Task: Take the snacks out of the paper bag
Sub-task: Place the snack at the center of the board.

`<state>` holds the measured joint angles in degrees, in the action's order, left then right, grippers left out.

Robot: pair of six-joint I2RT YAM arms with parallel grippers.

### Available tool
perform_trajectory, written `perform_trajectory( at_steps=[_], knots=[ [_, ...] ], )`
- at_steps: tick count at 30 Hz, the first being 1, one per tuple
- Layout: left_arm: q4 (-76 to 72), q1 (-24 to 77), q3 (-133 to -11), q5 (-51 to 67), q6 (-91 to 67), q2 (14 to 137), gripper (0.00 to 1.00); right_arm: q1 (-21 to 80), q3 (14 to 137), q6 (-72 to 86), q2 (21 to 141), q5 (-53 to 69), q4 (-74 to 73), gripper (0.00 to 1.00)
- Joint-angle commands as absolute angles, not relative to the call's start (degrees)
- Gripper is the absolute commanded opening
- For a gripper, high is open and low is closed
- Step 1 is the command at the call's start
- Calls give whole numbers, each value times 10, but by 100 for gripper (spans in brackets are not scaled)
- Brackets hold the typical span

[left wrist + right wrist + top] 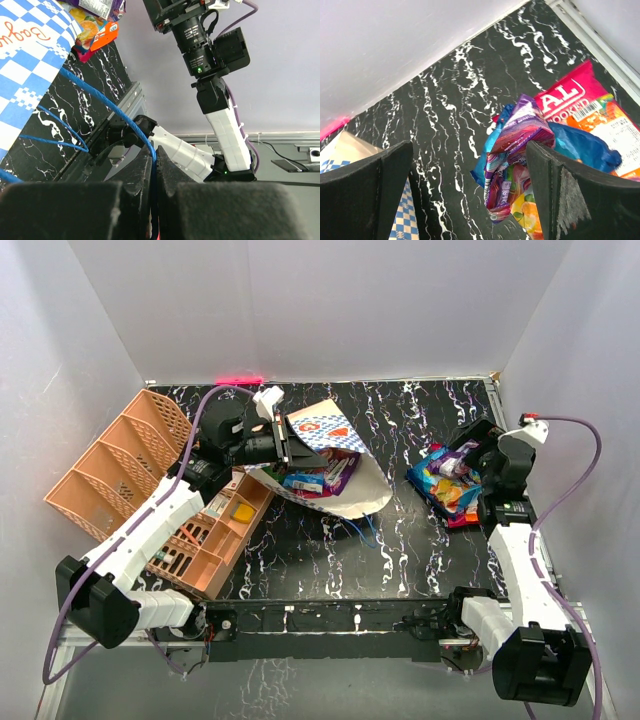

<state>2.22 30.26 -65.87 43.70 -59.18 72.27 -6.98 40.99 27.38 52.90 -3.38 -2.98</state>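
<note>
The cream paper bag [345, 495] with its blue chequered band lies tipped on the black marble table, mouth towards the front. Several snacks [320, 478] still show inside the mouth. My left gripper [288, 443] is at the bag's upper edge, shut on a blue cord handle [120, 112] that runs between its jaws [154, 152]. Several loose snacks [450, 483] lie piled at the right. My right gripper [469, 150] hangs open just above that pile, a purple packet [520, 132] by its right finger, magenta [570, 95] and blue [582, 147] packets beyond. Nothing is between its fingers.
A peach latticed basket [120, 465] stands tilted at the left, with small bottles and tubes in its front compartments [205, 535]. White walls close in the table on three sides. The bag's corner [345, 150] shows at the left of the right wrist view.
</note>
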Motion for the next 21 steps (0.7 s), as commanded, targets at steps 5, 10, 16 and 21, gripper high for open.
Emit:
perform_trajectory(
  at_steps=[5,10,16,21],
  knots=[
    [35,306,-686,433,-589,724,0,-74,340,394,523,-164,-22,100],
    [50,306,-691,433,-583,725,0,-96,335,441,540,-259,-73,94],
    [46,306,-696,440,-586,733,0,-160,325,478,555,-216,-106,84],
    [46,306,-707,448,-580,739,0,-163,357,468,528,-244,-141,87]
  ],
)
